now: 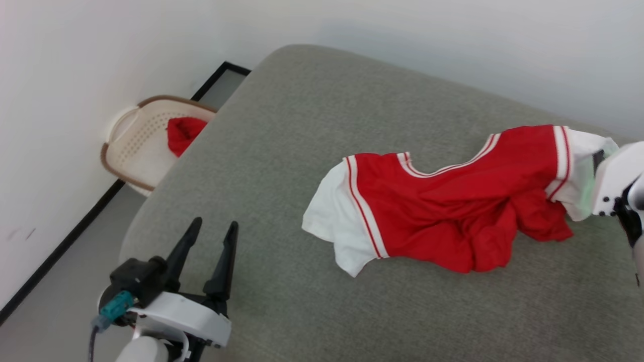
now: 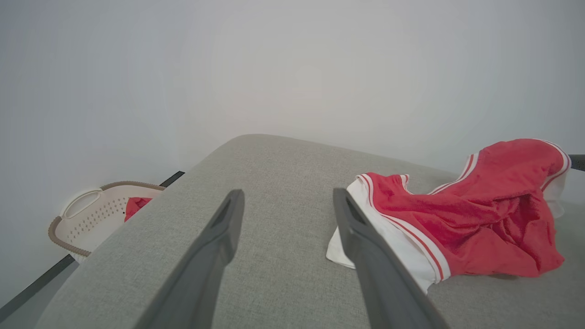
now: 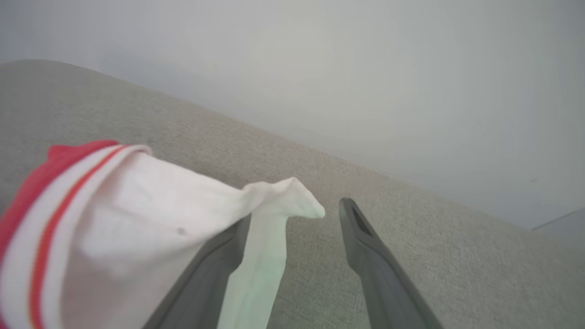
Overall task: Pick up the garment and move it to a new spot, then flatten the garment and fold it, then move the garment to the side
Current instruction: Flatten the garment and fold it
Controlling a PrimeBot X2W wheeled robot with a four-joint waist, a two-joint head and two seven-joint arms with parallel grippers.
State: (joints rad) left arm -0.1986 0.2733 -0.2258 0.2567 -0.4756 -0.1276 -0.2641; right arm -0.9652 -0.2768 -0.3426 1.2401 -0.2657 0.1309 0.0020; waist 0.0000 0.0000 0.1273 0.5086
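Right pincer [image 3: 297, 219] stands apart, but the garment's [image 1: 453, 211] white sleeve [image 3: 183, 219] drapes over one finger [image 3: 215, 265]; pulling back could snag and drag it. The garment lies crumpled near the bed's [image 1: 302, 125] far edge but is unlikely to slip off. Left pincer [image 1: 215, 223] is apart and empty.

Garment [image 1: 443, 211]: red body, white sleeves, white trim w/ thin red stripes at collar & armholes. Padded surface [image 1: 282, 166]: plain grey weave. Basket [image 1: 136, 146]: cream, dotted w/ holes, brown rim; cloth [image 1: 182, 133] in it red. Wall [image 1: 60, 100] white, skirting [image 1: 60, 244] black, floor [image 1: 55, 311] grey. Left end effector [image 1: 214, 223]: black fingers [image 1: 224, 261], white body, teal plug [image 1: 115, 305]
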